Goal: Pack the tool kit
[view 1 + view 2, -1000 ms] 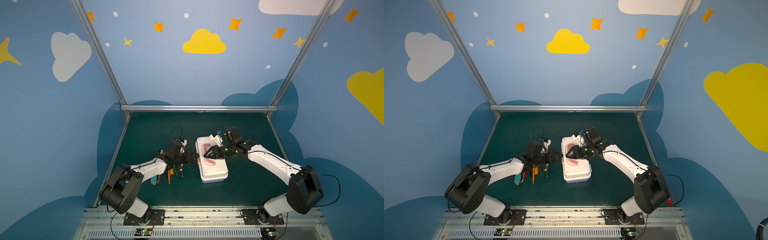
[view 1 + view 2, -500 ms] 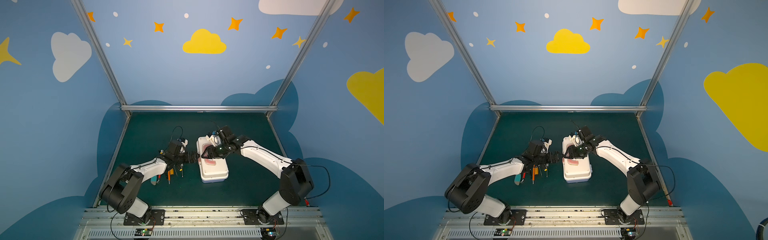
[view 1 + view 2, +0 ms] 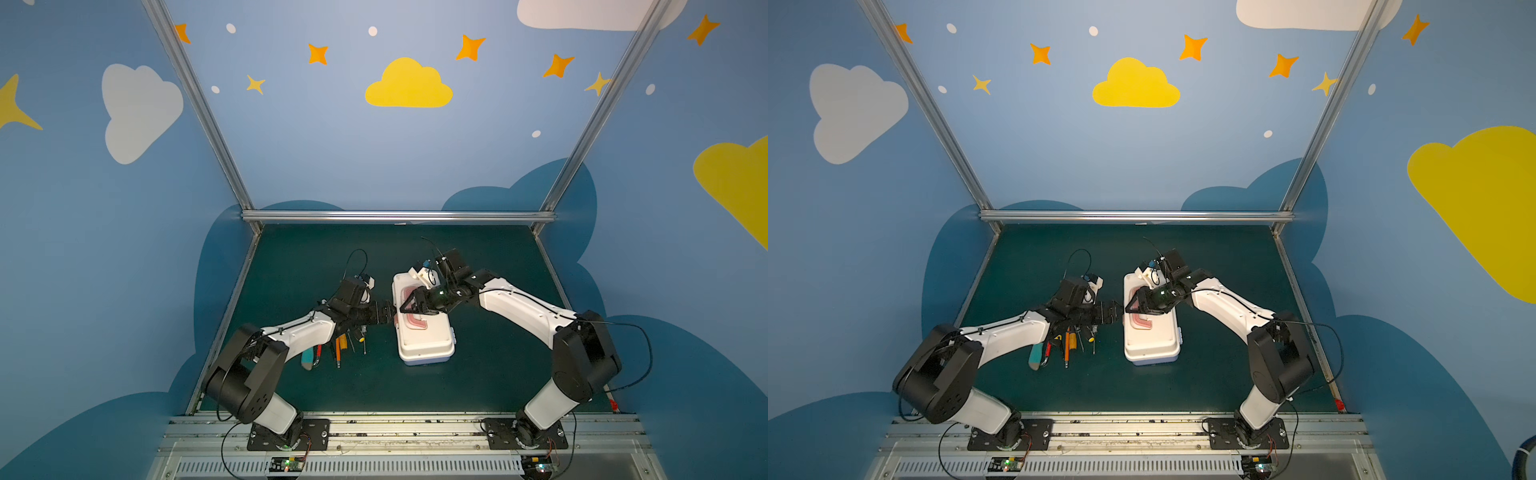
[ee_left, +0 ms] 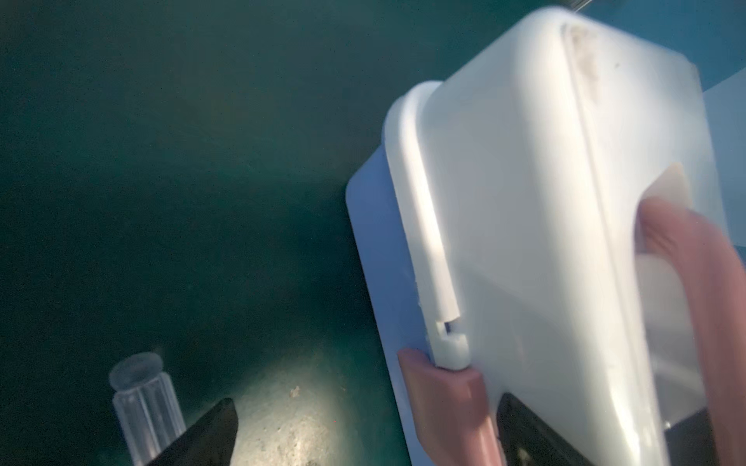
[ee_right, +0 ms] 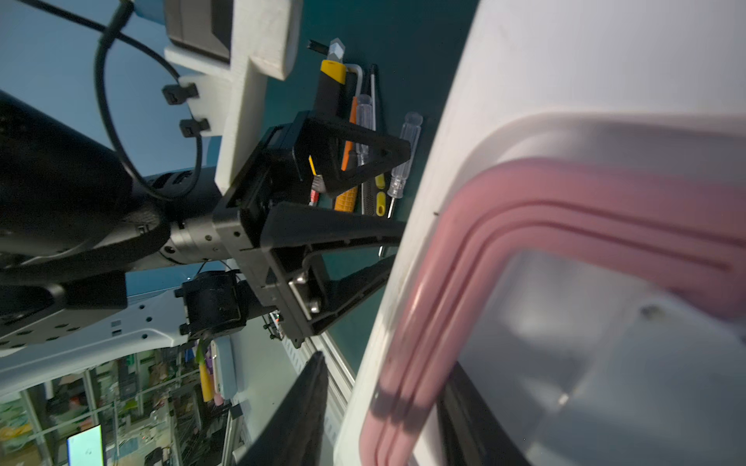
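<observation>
Case (image 3: 424, 345) sits shut on the table (image 3: 478, 257), roughly mid-mat. White lid is down on the lavender base, and the pink handle (image 3: 415, 322) lies flat on the lid.

Tools (image 3: 340, 349) lie in a row beside the case on the left arm's side, none packed. The teal knife (image 3: 307, 359) is the one farthest from the case.

Left gripper (image 3: 388, 318) is at the case's long side nearest the tools, fingers spread fully and holding nothing. In the left wrist view the pink latch (image 4: 444, 399) sits between them, one finger tight against the case wall.

Right gripper (image 3: 409, 305) is over the lid, low on the handle. In the right wrist view its fingers (image 5: 298, 411) straddle one limb of the handle (image 5: 424, 306), partly apart. Cannot tell whether they pinch it.

Step in hand, as I judge it: opening the case, before any tool goes in.

The next move likely calls for:
- freeing the latch
- raising the lid by the handle, with the base held from sliding or tipping toward the tools
- a firm bite on the handle limb first
</observation>
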`<action>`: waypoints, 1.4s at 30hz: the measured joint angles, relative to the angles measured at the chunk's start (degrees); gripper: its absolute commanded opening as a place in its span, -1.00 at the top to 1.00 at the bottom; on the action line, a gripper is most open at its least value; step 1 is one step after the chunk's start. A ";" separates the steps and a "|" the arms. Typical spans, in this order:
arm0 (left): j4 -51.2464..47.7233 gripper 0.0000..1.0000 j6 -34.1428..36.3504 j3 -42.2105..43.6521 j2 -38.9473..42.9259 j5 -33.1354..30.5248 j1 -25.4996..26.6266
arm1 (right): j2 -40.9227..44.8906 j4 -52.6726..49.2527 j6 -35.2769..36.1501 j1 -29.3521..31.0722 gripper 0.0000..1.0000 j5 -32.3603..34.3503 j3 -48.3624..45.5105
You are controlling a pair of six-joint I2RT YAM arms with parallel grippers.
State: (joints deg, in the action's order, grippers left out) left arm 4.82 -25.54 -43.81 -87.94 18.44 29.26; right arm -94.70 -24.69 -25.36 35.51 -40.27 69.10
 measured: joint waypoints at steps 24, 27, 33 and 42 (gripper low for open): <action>-3.87 -0.99 3.26 -2.03 0.79 -1.07 0.28 | 4.20 -0.90 5.49 -7.56 0.14 -0.83 -3.30; -3.96 -1.00 3.39 -2.03 1.16 -0.87 0.28 | 7.26 -6.32 5.33 -6.45 -0.03 6.27 -1.92; -4.26 -0.99 3.69 -1.33 1.95 -0.66 0.28 | 9.25 -18.84 2.03 2.23 -0.14 26.18 5.29; -3.32 -0.99 3.19 1.55 3.15 0.35 0.28 | -0.52 -36.15 -5.14 11.02 -0.22 45.97 24.61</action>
State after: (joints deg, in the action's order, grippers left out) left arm 1.50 -22.35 -42.26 -84.79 18.79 29.54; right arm -95.22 -60.84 -30.50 46.52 5.69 93.71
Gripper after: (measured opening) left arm 0.997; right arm 0.607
